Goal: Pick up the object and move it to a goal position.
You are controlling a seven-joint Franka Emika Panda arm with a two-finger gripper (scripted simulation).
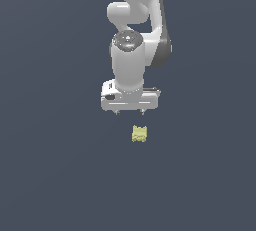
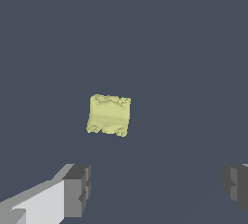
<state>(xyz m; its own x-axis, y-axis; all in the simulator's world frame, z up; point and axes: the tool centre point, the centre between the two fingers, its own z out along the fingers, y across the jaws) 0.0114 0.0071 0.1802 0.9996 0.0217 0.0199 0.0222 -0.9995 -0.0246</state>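
The object is a small pale yellow lumpy block with notched edges, lying on the dark grey floor. It also shows in the wrist view. My white gripper hangs above it, slightly toward the exterior view's left, and is apart from it. In the wrist view the gripper is open and empty, with the two grey fingertips spread wide. The block lies beyond the gap between them, not between the fingers.
The floor is a plain dark grey surface with no other objects in view. The white arm rises behind the gripper toward the top of the exterior view.
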